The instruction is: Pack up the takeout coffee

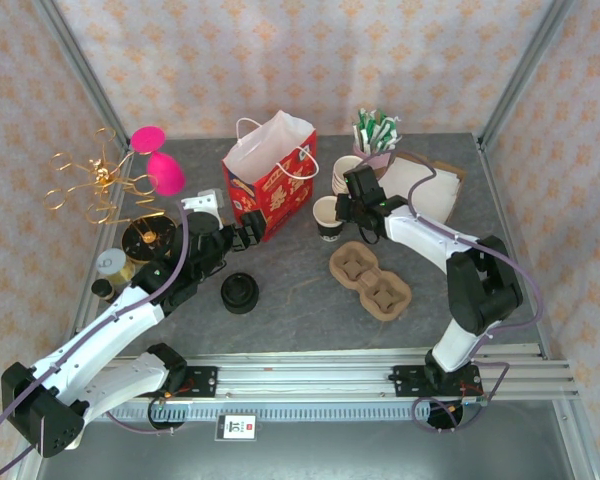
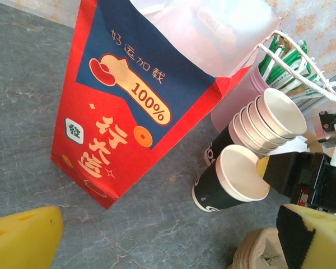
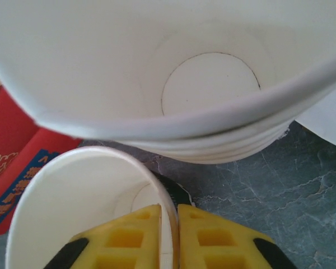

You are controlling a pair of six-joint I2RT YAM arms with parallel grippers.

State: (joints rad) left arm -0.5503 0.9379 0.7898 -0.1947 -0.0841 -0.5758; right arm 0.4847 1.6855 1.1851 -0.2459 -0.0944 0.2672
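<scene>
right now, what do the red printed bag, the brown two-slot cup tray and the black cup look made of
The red printed bag looks like coated paper: crisp folded edges. The brown two-slot cup tray seems matte moulded pulp, rough and fibrous. The black cup is likely paper: rolled rim, white lining.

Left arm (image 1: 100,335), lower left of the overhead frame: white moulded links with black joint housings. Right arm (image 1: 420,235), right of centre: same white shell and a bulky black elbow (image 1: 485,285). A mauve cable (image 1: 183,245) trails along each arm. Black base blocks (image 1: 448,380) are bolted to a silver rail (image 1: 310,375) across the bottom. Left gripper (image 1: 248,228) and right gripper (image 1: 342,212) have black bodies. Right wrist view, bottom edge: fingers (image 3: 224,241) bright yellow, square grid recesses, black lower corners. Left wrist view, bottom corners: yellow fingers (image 2: 316,241), one with a black patch.
</scene>
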